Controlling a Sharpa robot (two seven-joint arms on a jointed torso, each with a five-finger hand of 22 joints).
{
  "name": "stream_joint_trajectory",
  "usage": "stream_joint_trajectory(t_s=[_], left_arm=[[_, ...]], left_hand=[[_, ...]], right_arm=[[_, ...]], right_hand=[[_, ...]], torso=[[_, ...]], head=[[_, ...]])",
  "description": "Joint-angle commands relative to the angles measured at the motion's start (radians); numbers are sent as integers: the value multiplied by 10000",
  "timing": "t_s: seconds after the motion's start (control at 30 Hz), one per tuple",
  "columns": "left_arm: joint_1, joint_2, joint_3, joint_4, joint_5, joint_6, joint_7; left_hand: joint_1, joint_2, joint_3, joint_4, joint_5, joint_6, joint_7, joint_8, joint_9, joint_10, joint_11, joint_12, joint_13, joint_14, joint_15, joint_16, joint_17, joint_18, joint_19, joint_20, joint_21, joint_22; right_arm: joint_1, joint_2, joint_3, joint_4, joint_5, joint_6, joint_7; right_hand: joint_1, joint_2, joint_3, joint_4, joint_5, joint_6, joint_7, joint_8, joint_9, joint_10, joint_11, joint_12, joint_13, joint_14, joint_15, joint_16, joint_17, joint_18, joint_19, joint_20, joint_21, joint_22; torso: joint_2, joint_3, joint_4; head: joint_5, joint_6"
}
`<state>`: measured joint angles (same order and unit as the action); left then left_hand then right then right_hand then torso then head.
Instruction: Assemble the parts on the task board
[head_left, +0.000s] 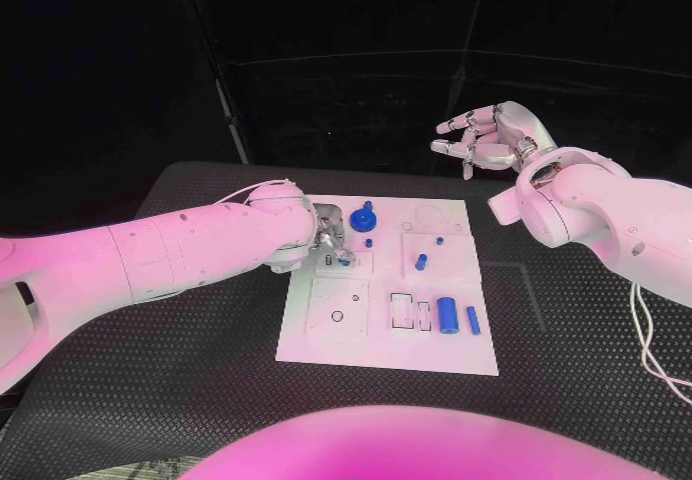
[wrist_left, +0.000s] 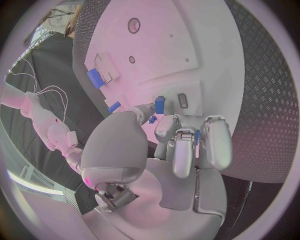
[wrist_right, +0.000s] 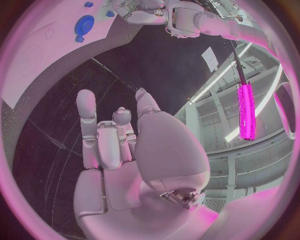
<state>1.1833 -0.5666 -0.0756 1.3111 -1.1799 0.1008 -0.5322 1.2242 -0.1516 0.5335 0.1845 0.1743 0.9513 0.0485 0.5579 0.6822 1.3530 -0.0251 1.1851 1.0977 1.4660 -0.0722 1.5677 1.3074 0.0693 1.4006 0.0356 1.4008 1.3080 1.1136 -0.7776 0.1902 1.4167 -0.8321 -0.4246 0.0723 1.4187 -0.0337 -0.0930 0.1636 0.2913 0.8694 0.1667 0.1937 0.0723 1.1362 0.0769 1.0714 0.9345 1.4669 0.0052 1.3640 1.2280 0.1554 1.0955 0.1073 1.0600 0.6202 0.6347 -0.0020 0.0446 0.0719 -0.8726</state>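
Note:
The white task board (head_left: 387, 340) lies mid-table. My left hand (head_left: 330, 246) hangs low over its far left part, fingers curled in. In the left wrist view a small blue part (wrist_left: 159, 104) sits pinched between the thumb tip and a fingertip (wrist_left: 166, 125), just above the board (wrist_left: 156, 45) beside a dark rectangular slot (wrist_left: 182, 100). A blue gear (head_left: 362, 216) stands right beside that hand. My right hand (head_left: 485, 138) is raised beyond the board's far right corner, fingers apart, holding nothing.
Small blue pegs (head_left: 421, 262) stand mid-board. A blue cylinder (head_left: 447, 315) and a thinner blue rod (head_left: 472, 320) lie at the board's near right. Black table (head_left: 577, 340) surrounds the board. The right wrist view shows the gear (wrist_right: 84, 24) and board (wrist_right: 37, 55) far below.

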Motion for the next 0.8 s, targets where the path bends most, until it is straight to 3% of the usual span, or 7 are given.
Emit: stream_joint_trajectory(t_s=[0.03,0.43,0.8], left_arm=[[-30,89,-29,-49,-54,571,-83],[-22,303,-28,-291,-52,1001,-115],[-19,375,-27,-416,-48,1192,-123]], left_hand=[[-74,-59,1821,-1756,62,87,-19,-9,-20,84,-9,66,2,1048,-59,31,2634,-81,107,1,56,98],[-409,128,1705,-1618,49,247,-110,49,14,168,-75,87,9,1048,-106,31,2634,-90,145,-36,74,155],[-884,542,1555,-1381,51,484,-210,92,28,315,-154,258,207,1048,-170,31,2634,-121,238,-98,140,291]], right_arm=[[19,13,8,12,0,38,66],[19,30,7,0,0,35,72],[19,32,7,-11,0,49,66]], right_hand=[[34,23,-17,-16,35,-29,-41,40,-9,-7,-20,-46,-6,190,-74,-36,-11,129,-38,-10,-63,-11],[9,30,-37,0,12,-29,-40,48,-9,-3,-19,-45,-15,195,-74,-34,0,127,-29,-12,-67,-9],[9,30,-37,0,12,-29,-40,48,-9,-3,-19,-45,-15,195,-74,-34,0,127,-29,-12,-67,-9]], torso=[[0,3,-12],[-1,4,-5],[-3,2,-2]], head=[[-4,0],[-26,0],[-42,0]])
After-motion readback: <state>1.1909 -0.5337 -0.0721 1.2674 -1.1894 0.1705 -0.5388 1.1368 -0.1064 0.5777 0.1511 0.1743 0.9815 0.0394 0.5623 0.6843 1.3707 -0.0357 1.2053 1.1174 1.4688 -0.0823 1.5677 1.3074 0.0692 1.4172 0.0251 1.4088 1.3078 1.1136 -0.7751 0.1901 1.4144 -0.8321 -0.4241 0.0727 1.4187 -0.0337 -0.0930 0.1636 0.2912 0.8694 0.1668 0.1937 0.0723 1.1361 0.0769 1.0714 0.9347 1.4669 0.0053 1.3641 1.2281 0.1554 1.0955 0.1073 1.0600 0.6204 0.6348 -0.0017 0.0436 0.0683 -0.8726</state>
